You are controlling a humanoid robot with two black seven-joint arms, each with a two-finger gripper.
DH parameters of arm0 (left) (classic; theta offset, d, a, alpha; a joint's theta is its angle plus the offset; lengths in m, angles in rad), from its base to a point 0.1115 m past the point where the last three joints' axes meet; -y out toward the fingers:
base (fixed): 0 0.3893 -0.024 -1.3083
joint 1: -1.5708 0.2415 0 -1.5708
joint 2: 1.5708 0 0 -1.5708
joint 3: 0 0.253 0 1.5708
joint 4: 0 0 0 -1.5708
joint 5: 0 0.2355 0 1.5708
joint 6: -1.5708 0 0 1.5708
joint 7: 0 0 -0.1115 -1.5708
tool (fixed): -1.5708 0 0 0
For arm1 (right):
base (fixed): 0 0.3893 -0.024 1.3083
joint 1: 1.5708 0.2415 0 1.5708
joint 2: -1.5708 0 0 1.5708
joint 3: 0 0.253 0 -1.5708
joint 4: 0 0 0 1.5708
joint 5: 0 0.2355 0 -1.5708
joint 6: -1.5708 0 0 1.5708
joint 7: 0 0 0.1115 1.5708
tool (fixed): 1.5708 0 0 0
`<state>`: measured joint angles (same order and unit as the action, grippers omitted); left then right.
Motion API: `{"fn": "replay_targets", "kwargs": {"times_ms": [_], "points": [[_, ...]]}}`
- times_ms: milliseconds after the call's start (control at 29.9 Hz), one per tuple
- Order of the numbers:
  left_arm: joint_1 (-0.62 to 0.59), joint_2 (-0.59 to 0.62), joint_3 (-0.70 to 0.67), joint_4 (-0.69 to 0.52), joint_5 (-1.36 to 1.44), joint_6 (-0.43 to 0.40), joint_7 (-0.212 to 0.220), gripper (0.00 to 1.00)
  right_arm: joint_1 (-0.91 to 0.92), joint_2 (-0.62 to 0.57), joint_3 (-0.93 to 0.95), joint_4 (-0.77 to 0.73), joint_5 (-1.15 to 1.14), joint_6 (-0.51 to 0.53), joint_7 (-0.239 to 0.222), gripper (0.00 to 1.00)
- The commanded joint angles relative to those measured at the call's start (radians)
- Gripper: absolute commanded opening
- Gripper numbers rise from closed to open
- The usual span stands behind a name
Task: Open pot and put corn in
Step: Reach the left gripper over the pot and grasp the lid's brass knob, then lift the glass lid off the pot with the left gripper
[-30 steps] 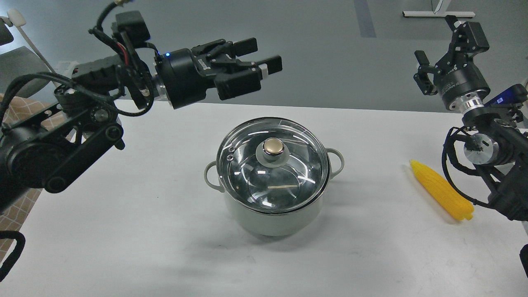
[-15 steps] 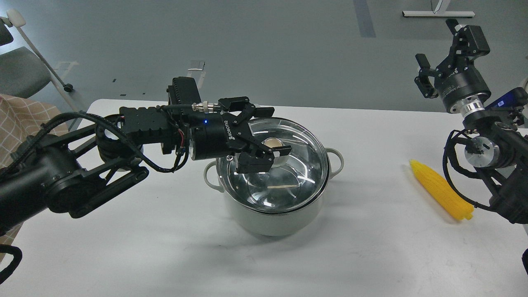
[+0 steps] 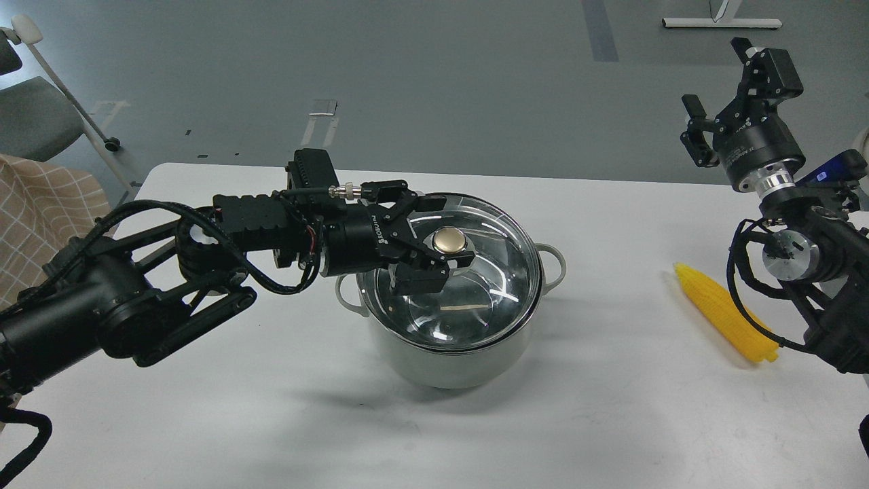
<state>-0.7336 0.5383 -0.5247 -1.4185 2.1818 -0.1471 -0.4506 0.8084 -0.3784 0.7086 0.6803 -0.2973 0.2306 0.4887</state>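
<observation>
Left pincer [image 3: 438,239] straddles the lid's [image 3: 475,299] smooth gold knob [image 3: 448,240], grip unclear. Round grey-green pot [image 3: 451,360] on white desk [image 3: 271,407]; knobbly yellow corn [image 3: 725,312] apart. Right pincer [image 3: 723,92] wide.

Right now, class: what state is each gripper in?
Left gripper: open, fingers either side of the lid knob, not yet closed on it.
Right gripper: open, holding nothing.

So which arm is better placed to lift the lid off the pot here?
The left. Its gripper sits over the glass lid with open jaws flanking the gold knob. The right gripper is raised well off to the side, beyond the corn, away from the pot.
</observation>
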Motion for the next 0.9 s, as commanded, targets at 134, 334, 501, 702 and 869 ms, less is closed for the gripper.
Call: {"fn": "replay_targets", "kwargs": {"times_ms": [134, 334, 501, 702, 869], "points": [[0.008, -0.003, 0.009, 0.015, 0.0, 0.026, 0.0, 0.92, -0.006, 0.001, 0.0, 0.001, 0.0, 0.001, 0.0, 1.0], [0.008, -0.001, 0.009, 0.021, 0.0, 0.026, 0.0, 0.46, -0.006, 0.001, 0.0, 0.002, 0.0, -0.001, 0.0, 1.0], [0.008, -0.001, 0.014, 0.024, 0.0, 0.026, -0.003, 0.31, -0.006, 0.001, 0.0, 0.002, 0.0, -0.001, 0.0, 1.0], [0.008, -0.003, 0.025, 0.016, 0.0, 0.027, -0.031, 0.17, -0.006, 0.001, 0.0, 0.002, 0.0, -0.001, 0.0, 1.0], [-0.009, 0.008, 0.015, -0.005, 0.0, 0.026, -0.038, 0.1, -0.006, 0.001, 0.0, 0.002, 0.0, -0.001, 0.0, 1.0]]}}
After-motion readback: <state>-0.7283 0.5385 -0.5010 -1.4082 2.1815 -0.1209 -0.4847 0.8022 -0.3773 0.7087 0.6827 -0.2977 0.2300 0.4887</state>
